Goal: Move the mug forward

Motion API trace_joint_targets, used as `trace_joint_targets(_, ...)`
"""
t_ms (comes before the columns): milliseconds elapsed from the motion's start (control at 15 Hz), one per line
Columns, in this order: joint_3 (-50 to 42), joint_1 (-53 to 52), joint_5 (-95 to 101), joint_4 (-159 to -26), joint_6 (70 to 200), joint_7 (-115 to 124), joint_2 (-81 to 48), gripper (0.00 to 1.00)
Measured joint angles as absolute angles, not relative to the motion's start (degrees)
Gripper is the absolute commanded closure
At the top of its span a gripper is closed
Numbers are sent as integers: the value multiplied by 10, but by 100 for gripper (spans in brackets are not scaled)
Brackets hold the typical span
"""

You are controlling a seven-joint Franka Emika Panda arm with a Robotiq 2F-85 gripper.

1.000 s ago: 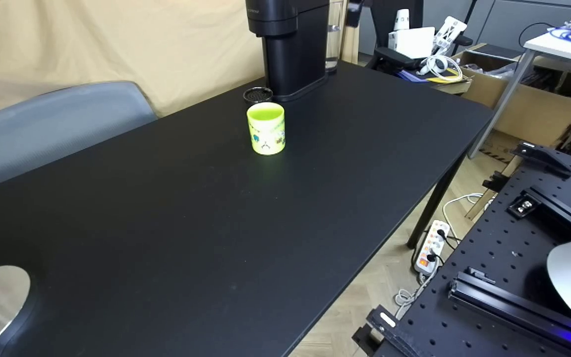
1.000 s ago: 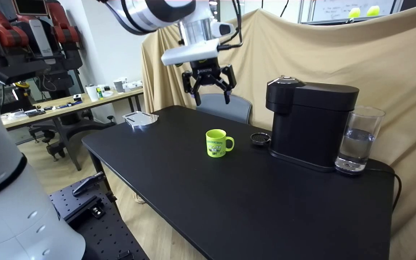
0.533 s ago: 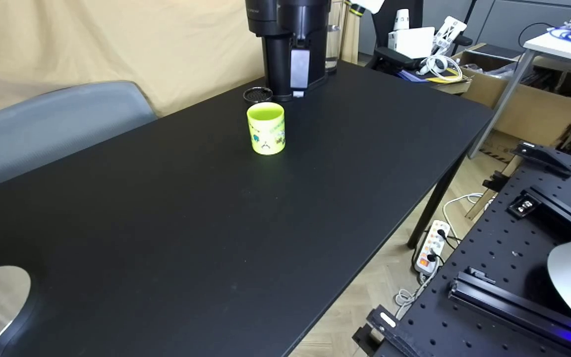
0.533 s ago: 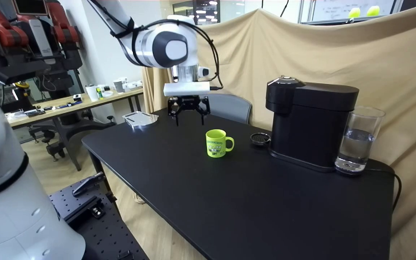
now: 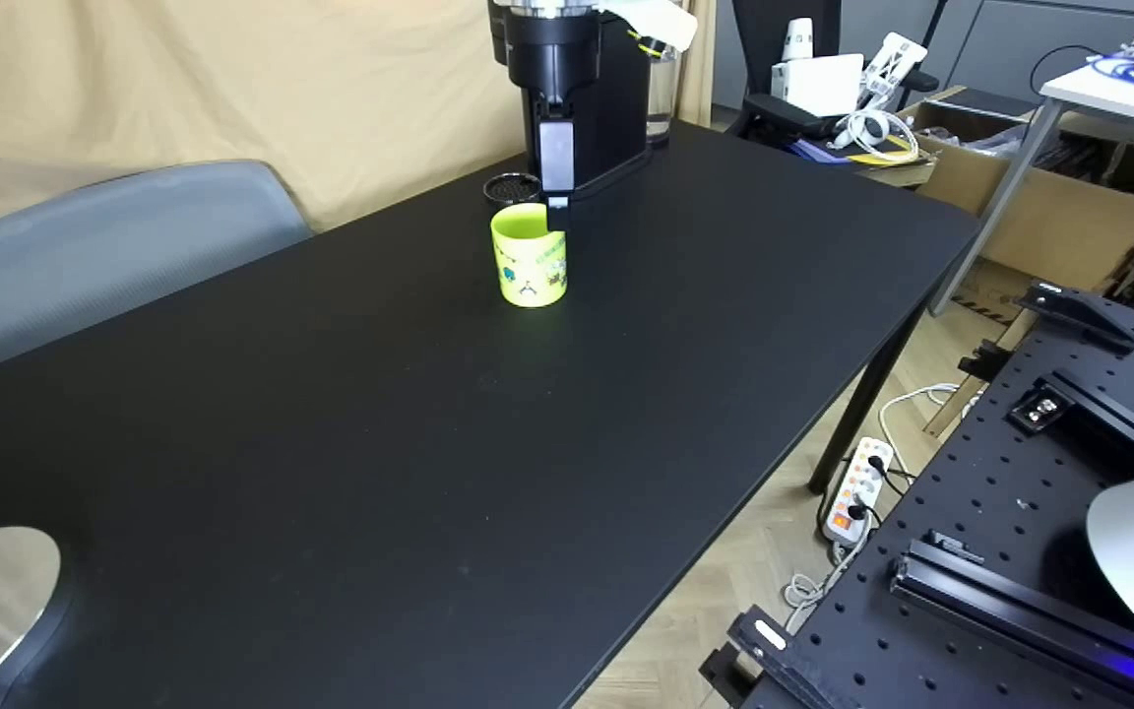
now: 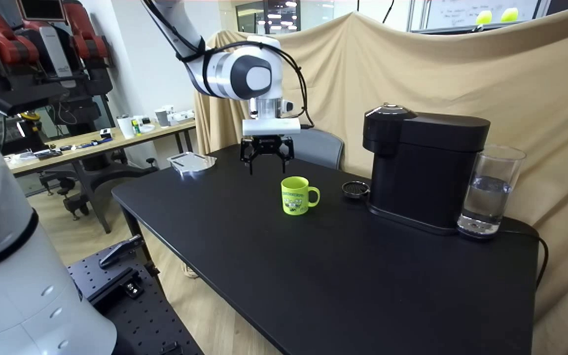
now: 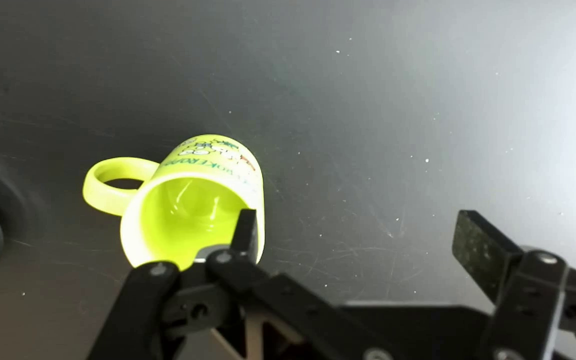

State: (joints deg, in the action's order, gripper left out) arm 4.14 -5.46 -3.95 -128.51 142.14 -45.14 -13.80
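The lime-green mug stands upright on the black table, and it also shows in an exterior view. In the wrist view the mug is left of centre, its handle pointing left and its open mouth visible. My gripper is open and empty, above table height and up-left of the mug in one exterior view. In the wrist view my gripper spans bare table to the mug's right. Its left finger covers part of the mug's rim; I see no grip on it. In an exterior view a finger of my gripper overlaps the rim.
A black coffee machine stands beyond the mug, with a round drip grate in front and a glass water tank behind. A shiny metal plate lies at the table's far end. A grey chair stands against the table's edge.
My gripper came down from high above the table, then shifted sideways toward the mug, so a finger now overlaps the rim in an exterior view. The mug has not moved. The gripper stays open.
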Motion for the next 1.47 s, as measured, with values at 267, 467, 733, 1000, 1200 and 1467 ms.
trace_joint_targets(267, 43, -51, 1, -1286, 1458, -448, -147, 0)
trace_joint_targets(467, 46, -50, 19, -1274, 1485, -448, -180, 0)
trace_joint_targets(733, 55, -49, 33, -1238, 1500, -447, -242, 0)
trace_joint_targets(1000, 56, -47, 50, -1183, 1508, -447, -296, 0)
trace_joint_targets(1200, 57, -47, 58, -1151, 1503, -447, -328, 33)
trace_joint_targets(1467, 64, -39, 58, -1125, 1492, -447, -349, 63)
